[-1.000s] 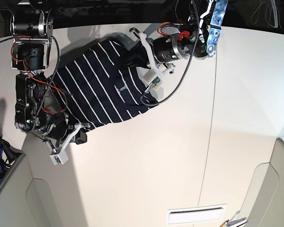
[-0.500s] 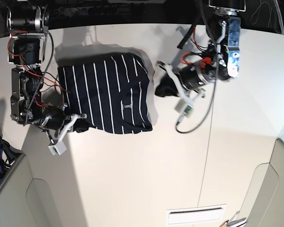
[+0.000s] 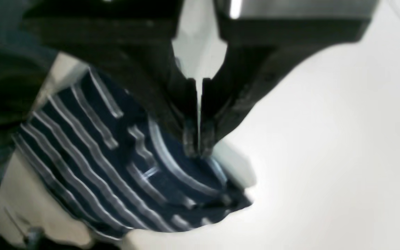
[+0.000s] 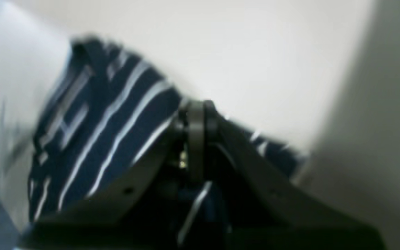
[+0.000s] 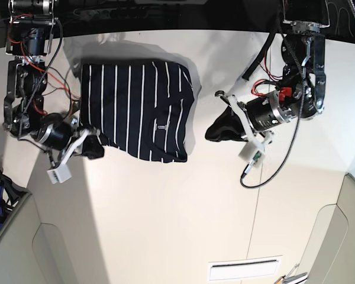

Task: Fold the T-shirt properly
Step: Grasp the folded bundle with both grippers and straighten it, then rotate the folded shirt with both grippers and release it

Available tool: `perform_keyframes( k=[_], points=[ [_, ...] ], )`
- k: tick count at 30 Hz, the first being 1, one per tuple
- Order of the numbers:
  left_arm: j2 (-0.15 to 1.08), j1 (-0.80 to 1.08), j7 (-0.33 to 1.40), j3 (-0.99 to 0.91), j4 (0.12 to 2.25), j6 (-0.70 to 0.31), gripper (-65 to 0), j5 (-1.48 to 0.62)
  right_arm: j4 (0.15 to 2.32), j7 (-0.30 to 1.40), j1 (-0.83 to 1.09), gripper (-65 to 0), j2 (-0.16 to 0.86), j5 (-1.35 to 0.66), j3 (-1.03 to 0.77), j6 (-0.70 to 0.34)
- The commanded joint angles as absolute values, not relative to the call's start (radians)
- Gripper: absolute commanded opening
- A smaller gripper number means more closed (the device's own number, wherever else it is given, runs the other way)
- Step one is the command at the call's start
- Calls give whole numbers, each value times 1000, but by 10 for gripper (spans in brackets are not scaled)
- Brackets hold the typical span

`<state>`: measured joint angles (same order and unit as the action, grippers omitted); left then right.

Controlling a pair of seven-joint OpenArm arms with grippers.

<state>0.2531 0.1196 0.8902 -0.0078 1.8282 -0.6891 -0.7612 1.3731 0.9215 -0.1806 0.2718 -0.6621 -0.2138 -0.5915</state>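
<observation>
Now my left pincer (image 5: 220, 127) has its two black fingers pressed together with only a thin crack between them. Nothing is in it. From my left wrist view I look down those fingers (image 3: 186, 114) and see the left pincer (image 3: 196, 149) over the pale surface (image 3: 325, 139). The shirt (image 3: 116, 166) lies past the tips and off to one side. It looks blurry, but its white stripes show. In the base view this pincer is well apart from the shirt (image 5: 136, 109), with bare surface (image 5: 183, 207) between them.

My right pincer (image 5: 93, 148) is at the other side of the shirt, at the near corner. Its fingers are together, clamped on the edge of the shirt there. My right wrist view is very blurry. In it the right pincer (image 4: 196, 114) has dark striped shirt (image 4: 116, 114) on both sides of its tips, and pale surface (image 4: 255, 52) beyond them.

The shirt is partly lifted between my two pincers, touching the right one. It is loosely bunched, with uneven sides. The stripes run away from my right pincer, up the cloth. A small white label (image 5: 160, 127) sits on the part of the shirt nearer my left pincer.
</observation>
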Motion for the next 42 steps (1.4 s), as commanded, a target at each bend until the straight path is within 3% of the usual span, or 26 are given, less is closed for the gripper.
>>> perform_keyframes(
  k=[1,10,17,26,35,42],
  points=[
    [259,138,884,-7,1872,-698,-632,-777,1389,901,-203,-650,286,-676,-234,-598],
    [256,278,863,117,1936,-698,-632,-760,1382,821,-241,-650,285,-542,-262,-595],
    [192,279,757,290,1864,-635,-632,-535,1294,804,-243,-650,285,-527,-249,-595],
    [158,107,729,293,1641,-585,-632,-394,1243,842,-194,-650,286,-557,-246,-595],
    [220,-123,722,291,1464,-542,-632,-342,1245,903,-100,-650,274,-759,-245,-600],
    [226,-208,721,291,1424,-542,-632,-342,1299,925,-36,-650,187,-801,-247,-606]
  ],
)
